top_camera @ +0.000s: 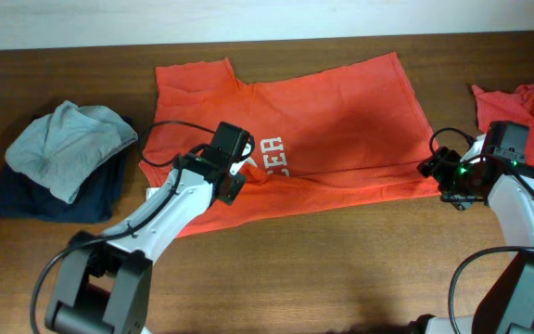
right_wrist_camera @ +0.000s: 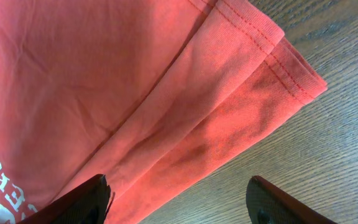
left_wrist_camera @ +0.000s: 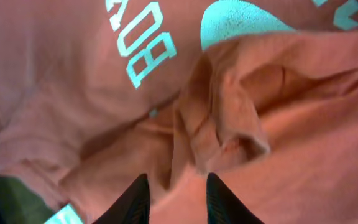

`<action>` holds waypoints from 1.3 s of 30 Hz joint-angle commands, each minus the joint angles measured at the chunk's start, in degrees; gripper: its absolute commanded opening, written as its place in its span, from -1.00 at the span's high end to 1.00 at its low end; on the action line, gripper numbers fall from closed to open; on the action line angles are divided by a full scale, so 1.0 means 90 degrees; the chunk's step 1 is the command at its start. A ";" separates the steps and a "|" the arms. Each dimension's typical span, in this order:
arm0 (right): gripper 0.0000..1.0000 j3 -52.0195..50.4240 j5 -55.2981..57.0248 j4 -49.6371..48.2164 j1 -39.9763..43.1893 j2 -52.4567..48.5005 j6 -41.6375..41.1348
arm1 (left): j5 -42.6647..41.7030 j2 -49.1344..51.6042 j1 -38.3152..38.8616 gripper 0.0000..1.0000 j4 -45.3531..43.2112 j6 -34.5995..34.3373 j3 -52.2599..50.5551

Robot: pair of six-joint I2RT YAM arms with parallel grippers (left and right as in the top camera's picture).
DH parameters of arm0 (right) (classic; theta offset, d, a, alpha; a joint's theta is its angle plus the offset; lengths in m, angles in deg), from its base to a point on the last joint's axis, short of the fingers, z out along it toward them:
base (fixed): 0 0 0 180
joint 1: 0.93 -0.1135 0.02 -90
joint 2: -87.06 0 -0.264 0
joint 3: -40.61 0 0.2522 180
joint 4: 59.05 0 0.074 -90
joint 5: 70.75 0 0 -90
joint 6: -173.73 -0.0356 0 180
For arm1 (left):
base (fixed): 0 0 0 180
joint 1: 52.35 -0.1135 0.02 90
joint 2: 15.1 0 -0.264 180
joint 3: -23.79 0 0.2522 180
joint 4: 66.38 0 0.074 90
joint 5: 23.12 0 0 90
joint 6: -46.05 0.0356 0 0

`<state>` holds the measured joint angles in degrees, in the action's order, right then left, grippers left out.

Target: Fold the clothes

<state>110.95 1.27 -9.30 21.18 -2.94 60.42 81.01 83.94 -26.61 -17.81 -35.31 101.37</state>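
— While both arms sit low over the table [top_camera: 341, 269], where does the T-shirt [top_camera: 332, 111] lie?

— Flat on the wood, at the centre and towards the far edge, running left to right. White lettering [top_camera: 273, 156] faces up close to its near side. A long crease runs along that near side, and at the right corner two hemmed layers lie one on the other.

— State of the left gripper [top_camera: 234, 174]?

— Positioned over the T-shirt's left half, right beside the lettering. In the wrist view its fingers [left_wrist_camera: 132, 202] stand a little apart, leaving a narrow gap with nothing clamped in it. A bunched ridge of cloth rises just ahead of the tips.

— And the right gripper [top_camera: 440, 173]?

— At the T-shirt's near right corner. Its jaws are spread wide and hold nothing. The stitched corner lies on the table just ahead of them, with cloth towards one finger and bare wood towards the other.

— Anything in the way?

— A black cable [top_camera: 170, 125] from the left arm loops across the T-shirt's left part. A pile of grey and navy clothes [top_camera: 63, 162] sits just beside the T-shirt's left edge. A second orange-red garment [top_camera: 527, 102] lies at the right edge of the table, partly out of frame, near the right arm and apart from the spread T-shirt.
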 commanded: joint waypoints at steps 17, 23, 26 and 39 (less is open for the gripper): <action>-0.50 0.0119 0.0078 0.0032 -0.0034 -0.0019 0.0066 | -0.0741 0.0202 -0.0032 0.44 -0.1054 -0.0284 -0.0658; -0.50 0.0119 0.0078 0.0036 -0.0034 -0.0019 0.0066 | -0.0158 0.0372 -0.0032 1.00 -0.1246 -0.0282 -0.0580; -0.50 0.0119 0.0078 0.0032 -0.0034 -0.0019 0.0066 | 0.0204 0.0211 -0.0034 0.99 -0.0923 0.0019 -0.0202; -0.50 0.0119 0.0078 0.0032 -0.0034 -0.0019 0.0066 | 0.0440 0.0444 -0.0058 0.88 -0.1632 0.1149 0.0202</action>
<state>110.95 1.27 -9.06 21.18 -2.96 60.42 83.93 87.03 -26.61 -32.09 -27.40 102.39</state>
